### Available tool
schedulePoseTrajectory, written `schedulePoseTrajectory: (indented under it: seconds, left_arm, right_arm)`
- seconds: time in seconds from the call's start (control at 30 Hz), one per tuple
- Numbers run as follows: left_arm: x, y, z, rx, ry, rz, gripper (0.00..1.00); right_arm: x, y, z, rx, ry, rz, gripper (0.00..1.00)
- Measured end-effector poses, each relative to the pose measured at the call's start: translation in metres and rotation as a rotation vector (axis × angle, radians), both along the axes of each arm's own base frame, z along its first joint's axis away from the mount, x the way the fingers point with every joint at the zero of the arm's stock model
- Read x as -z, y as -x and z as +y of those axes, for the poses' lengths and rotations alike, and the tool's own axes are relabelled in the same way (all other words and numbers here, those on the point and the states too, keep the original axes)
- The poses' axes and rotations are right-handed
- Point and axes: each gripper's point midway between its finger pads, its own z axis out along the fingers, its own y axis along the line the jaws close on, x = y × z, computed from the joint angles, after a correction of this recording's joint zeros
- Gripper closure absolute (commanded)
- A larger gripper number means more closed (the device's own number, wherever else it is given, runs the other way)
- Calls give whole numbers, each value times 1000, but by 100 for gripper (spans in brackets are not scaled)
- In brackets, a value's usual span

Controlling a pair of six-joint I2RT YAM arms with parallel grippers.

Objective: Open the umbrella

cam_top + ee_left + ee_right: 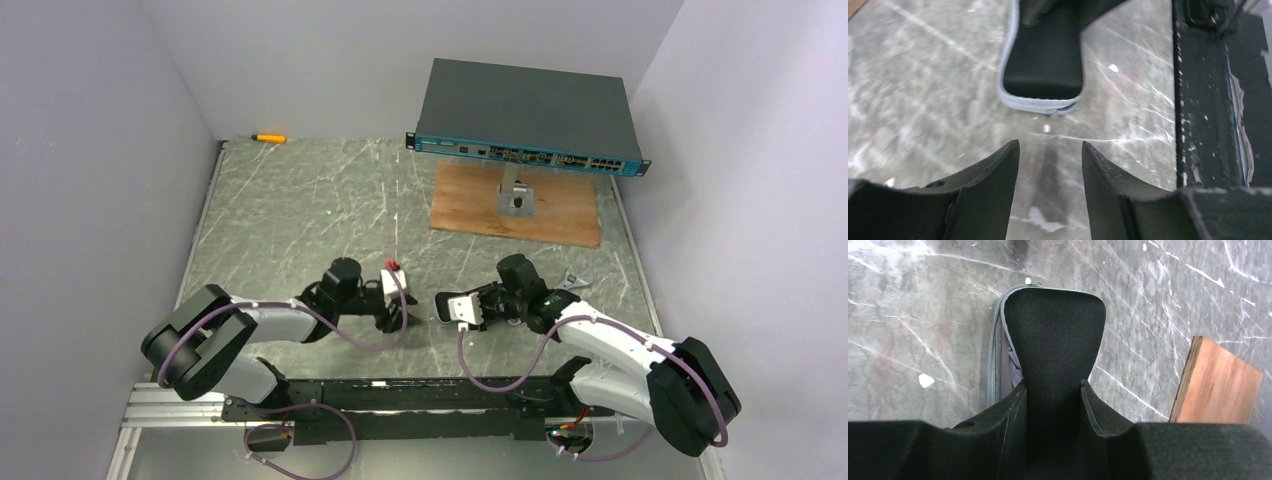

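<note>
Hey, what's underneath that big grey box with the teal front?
A wooden board lies under the box, with a grey metal bracket standing on it. The board's far part and the bracket's top are hidden by the box.

The white left arm (268, 320) and white right arm (612, 345) bend inward (tips facing); the black left gripper (1050, 146) gapes, the black right gripper (1053, 383) pinches the silver-edged black umbrella (1053, 325).

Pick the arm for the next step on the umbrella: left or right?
Left. The right gripper is shut on the umbrella, anchoring it. The left gripper is open, empty, and faces the umbrella's free end across a gap, so it is probably best placed to grab and pull.
</note>
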Motion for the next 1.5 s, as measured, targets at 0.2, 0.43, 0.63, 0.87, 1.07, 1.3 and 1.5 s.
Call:
schedulePoseTrajectory:
  seconds: [0.2, 0.43, 0.63, 0.87, 1.07, 1.3, 1.5]
  left_arm:
    - [19, 32, -28, 101, -47, -95, 45]
    - [38, 14, -43, 42, -100, -111, 50]
    - [40, 8, -49, 3, -101, -114, 66]
    - [41, 10, -50, -15, -103, -92, 100]
    - [43, 4, -46, -51, -105, -52, 100]
    - [38, -17, -32, -121, -92, -24, 100]
    - [34, -22, -31, -116, -87, -41, 100]
  right_arm:
    - [0, 6, 0, -37, -2, -8, 92]
    - [1, 6, 1, -26, -5, 7, 93]
    - [2, 5, 1, -4, -3, 33, 95]
    - [1, 4, 0, 8, 0, 39, 98]
    - [1, 6, -1, -5, -1, 19, 100]
    - [0, 11, 3, -58, -9, 6, 100]
    - [-2, 16, 6, -119, -13, -33, 100]
